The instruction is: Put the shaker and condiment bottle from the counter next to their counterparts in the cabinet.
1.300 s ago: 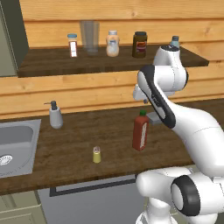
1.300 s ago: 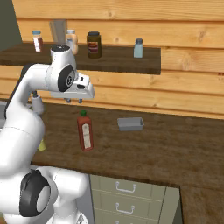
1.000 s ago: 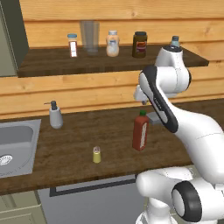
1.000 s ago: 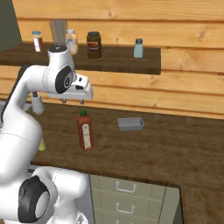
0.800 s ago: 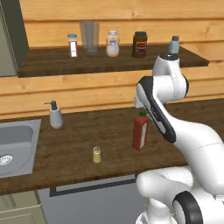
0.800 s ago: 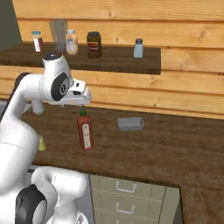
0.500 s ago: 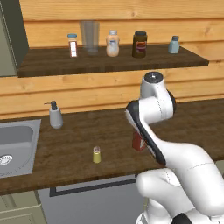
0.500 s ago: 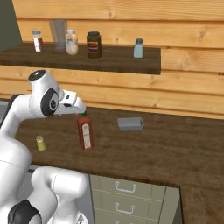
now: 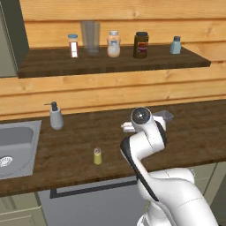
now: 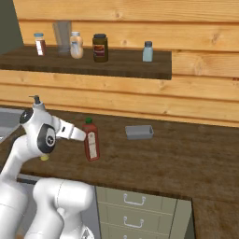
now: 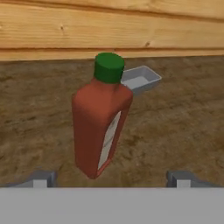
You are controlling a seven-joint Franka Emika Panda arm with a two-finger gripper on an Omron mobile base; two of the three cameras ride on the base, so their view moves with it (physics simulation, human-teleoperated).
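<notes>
The gripper (image 11: 111,179) is lined up low on the tall slim red condiment bottle with the green cap (image 11: 101,120), jaws spread wide with one dark tip at each bottom corner of the hand view, and nothing held. The bottle stands upright on the dark brown wood-plank counter (image 10: 186,154), dead ahead at twelve o'clock, between the tips but not yet touched. A small grey tray (image 11: 140,78) sits behind it at one o'clock. From the right base view the bottle (image 10: 91,140) is just beyond the hand. The tiny yellow-green shaker with the silver cap (image 9: 97,156) waits on the counter at the arm's nine o'clock in the left base view. Up on the dark-wood cabinet shelf (image 9: 110,62), the pale blue shaker (image 9: 176,45) and cream bottle (image 9: 114,43) stand well apart. This looks like the approach for the bottle pick: next, ease forward and close squarely on its body.
</notes>
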